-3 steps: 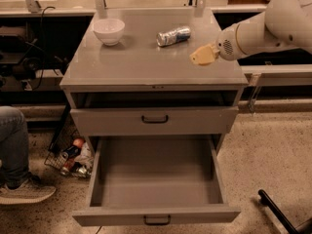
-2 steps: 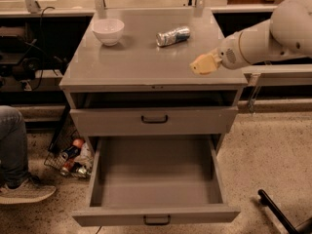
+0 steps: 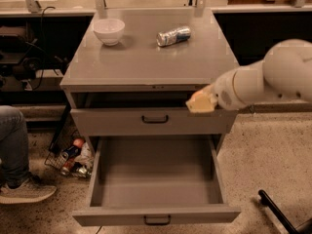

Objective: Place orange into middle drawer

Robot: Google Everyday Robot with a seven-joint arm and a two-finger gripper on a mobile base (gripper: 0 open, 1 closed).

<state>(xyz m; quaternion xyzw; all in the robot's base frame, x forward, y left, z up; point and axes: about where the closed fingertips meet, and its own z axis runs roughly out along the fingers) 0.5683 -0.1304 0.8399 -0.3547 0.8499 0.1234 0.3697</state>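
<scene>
The gripper (image 3: 201, 102) hung right of centre, above the open, empty drawer (image 3: 156, 179); a bit of the orange showed between its fingers, so placing was undone.

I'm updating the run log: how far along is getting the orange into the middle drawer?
Done: the middle drawer is pulled out, with nothing in it. In hand: the gripper hangs at the front right corner of the cabinet, level with the upper drawer. A bit of the orange shows between the gripper's fingers. Left: lowering the orange into the drawer.
</scene>
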